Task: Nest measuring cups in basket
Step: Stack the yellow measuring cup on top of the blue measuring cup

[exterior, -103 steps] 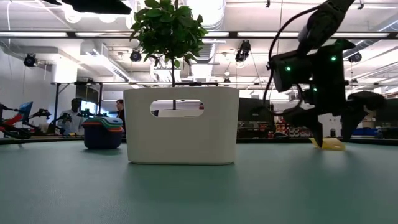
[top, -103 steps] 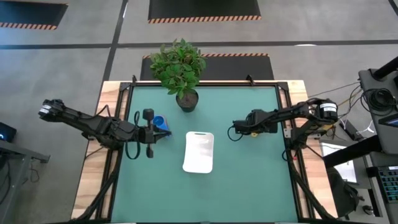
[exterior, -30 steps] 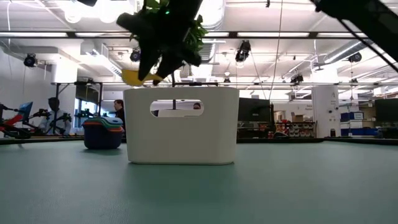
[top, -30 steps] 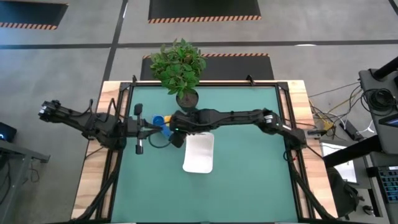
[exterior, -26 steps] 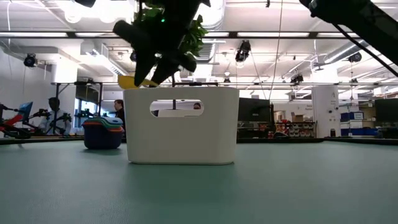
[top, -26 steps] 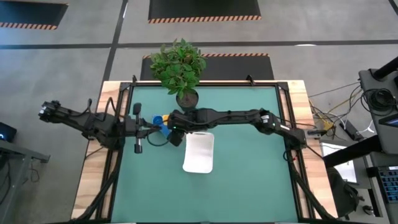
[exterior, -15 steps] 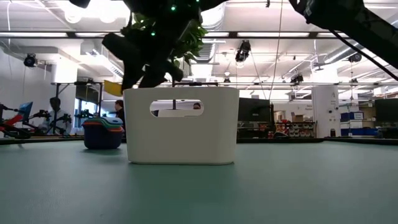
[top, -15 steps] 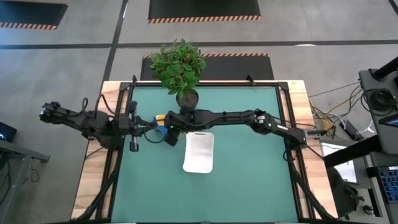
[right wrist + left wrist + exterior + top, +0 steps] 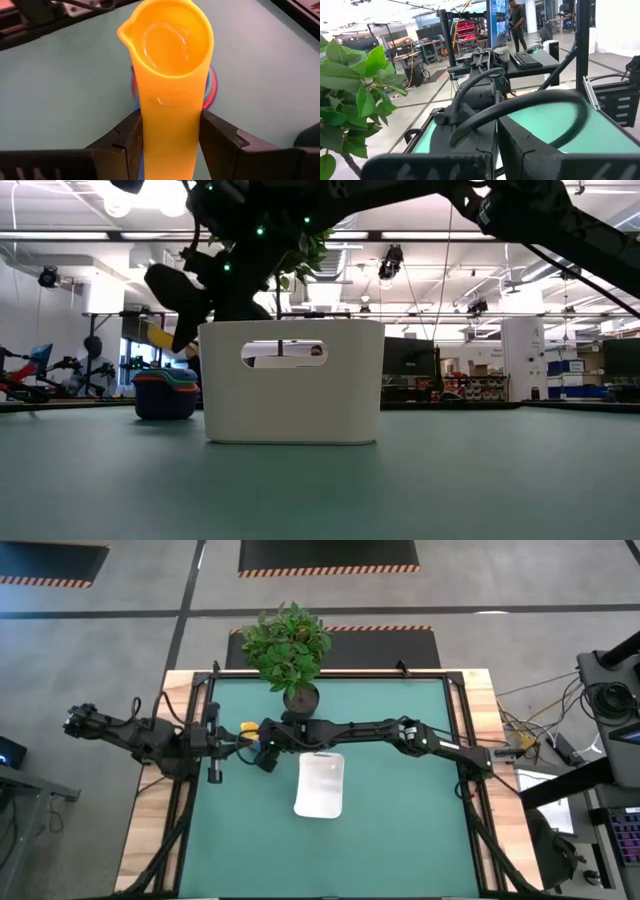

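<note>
The right hand (image 9: 262, 736) has swung across past the basket (image 9: 320, 784), pinching the yellow cup (image 9: 170, 65) by its handle, hovering right above the cup stack (image 9: 166, 393). Next: lower and release. Left hand (image 9: 213, 745) waits alongside, pressed together.

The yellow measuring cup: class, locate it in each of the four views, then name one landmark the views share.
High view: yellow measuring cup left of the plant pot, above the stacked cups.
Low view: upper left of the basket.
Left wrist view: not visible.
Right wrist view: centre, between the right gripper fingers.
Shared landmark: stacked cups.
</note>
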Robot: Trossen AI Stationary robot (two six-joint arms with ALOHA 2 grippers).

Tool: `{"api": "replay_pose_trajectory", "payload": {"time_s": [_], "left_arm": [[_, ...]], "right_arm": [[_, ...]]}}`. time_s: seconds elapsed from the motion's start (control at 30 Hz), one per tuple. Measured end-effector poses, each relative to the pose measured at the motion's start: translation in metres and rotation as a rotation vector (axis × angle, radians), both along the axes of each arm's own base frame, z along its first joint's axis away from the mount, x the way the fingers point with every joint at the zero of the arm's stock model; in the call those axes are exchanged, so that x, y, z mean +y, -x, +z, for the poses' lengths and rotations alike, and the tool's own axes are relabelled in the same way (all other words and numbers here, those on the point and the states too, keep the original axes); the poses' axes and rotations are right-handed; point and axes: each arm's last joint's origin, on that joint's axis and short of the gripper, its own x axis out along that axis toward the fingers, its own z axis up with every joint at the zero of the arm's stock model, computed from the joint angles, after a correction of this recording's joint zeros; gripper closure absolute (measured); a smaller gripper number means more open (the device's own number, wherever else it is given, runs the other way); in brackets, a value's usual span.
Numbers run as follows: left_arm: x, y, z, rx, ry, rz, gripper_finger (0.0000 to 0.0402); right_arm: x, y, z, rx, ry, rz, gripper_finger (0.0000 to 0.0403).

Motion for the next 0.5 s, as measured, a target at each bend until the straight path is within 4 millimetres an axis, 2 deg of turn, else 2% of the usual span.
{"api": "replay_pose_trajectory", "payload": {"time_s": [0.5], "left_arm": [[0.0001,0.0003,-0.0001,0.002,-0.001,0.000,0.0402]], "right_arm": [[-0.0049,-0.0002,-0.0037,0.009,-0.001,-0.009,0.0249]]}}
